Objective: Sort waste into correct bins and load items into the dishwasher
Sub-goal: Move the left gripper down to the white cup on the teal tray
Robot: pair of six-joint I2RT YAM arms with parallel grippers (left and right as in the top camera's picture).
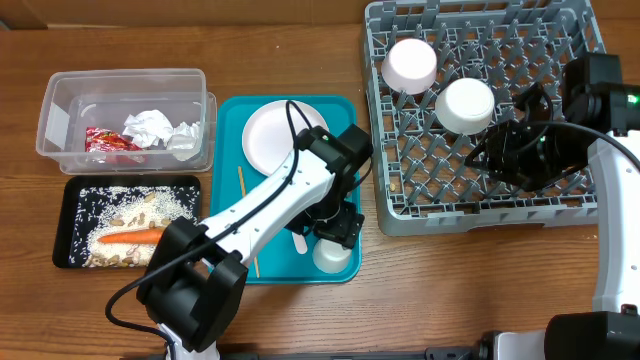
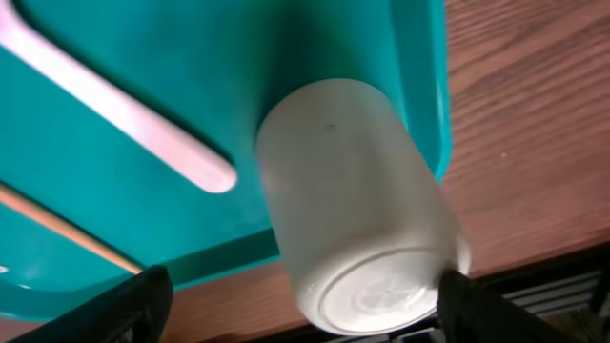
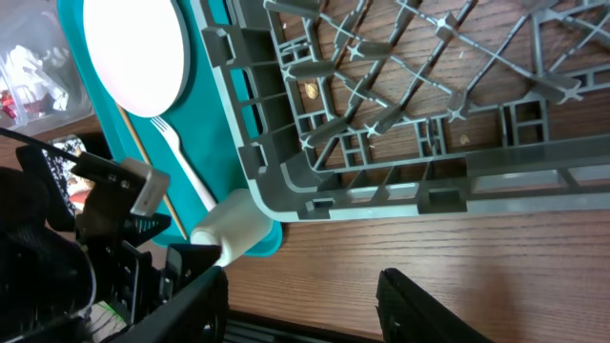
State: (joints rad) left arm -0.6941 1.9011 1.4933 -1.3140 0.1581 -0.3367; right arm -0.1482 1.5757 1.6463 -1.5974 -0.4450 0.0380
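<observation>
1. Left hand: spread wide, fingers on either side of the white cup. Released, no grip.
2. Right hand: spread, nothing between its fingers, over the grey rack.
3. The left fingertips are in view, but I cannot tell whether they touch the cup. I also cannot tell whether the cup is inverted or on its side.
4. Cup: plain white, base toward the left wrist camera, at the corner of the teal tray, near a white fork.
</observation>
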